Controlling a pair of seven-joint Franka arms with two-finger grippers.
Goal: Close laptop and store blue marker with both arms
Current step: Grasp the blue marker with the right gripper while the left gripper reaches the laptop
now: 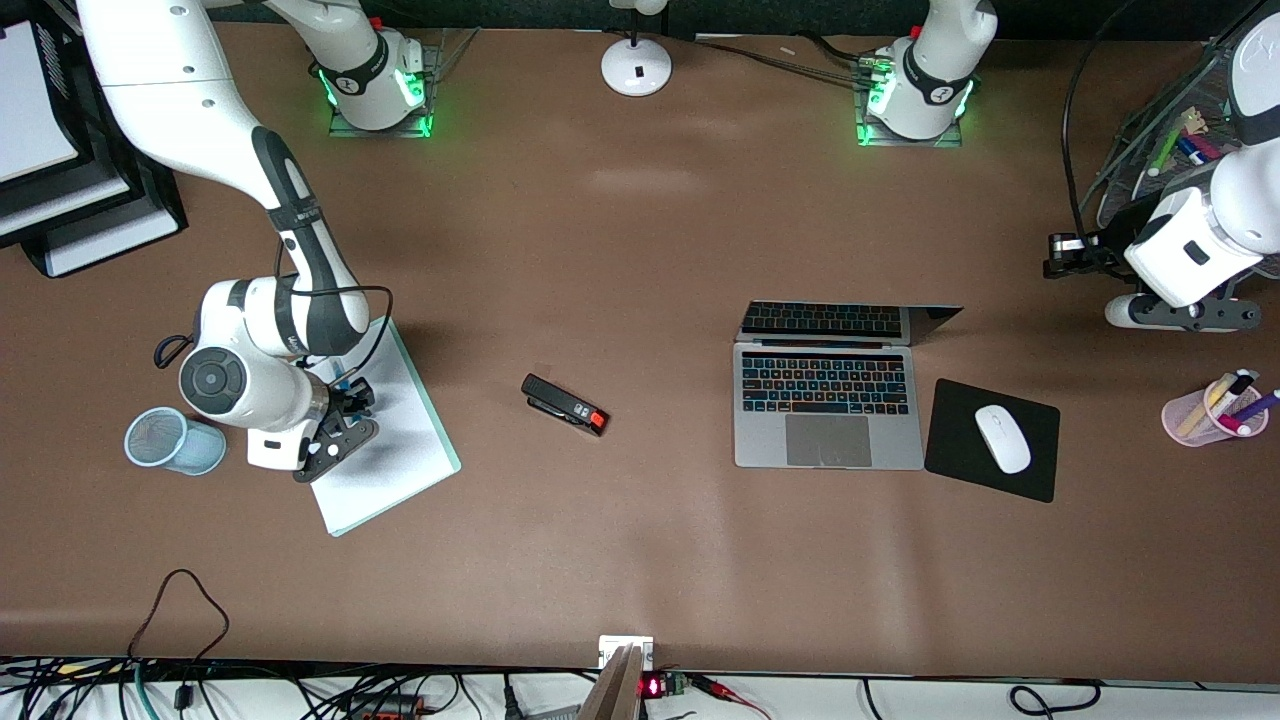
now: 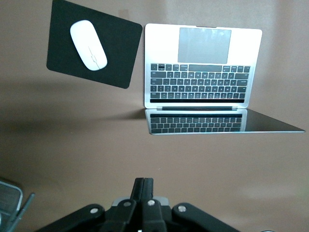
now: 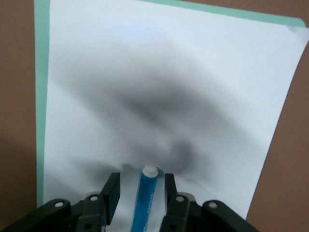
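the right hand (image 3: 140, 195) hung spread over the white paper sheet (image 1: 385, 440), the blue marker (image 3: 145, 198) lying between its fingers, ungripped. slim, light, smooth plastic, it would likely roll; pinch mid-barrel. farther off, the thin metal laptop (image 1: 828, 400) stood open. the left hand (image 2: 143, 186), clenched empty, moved above the surface (image 1: 640, 250).
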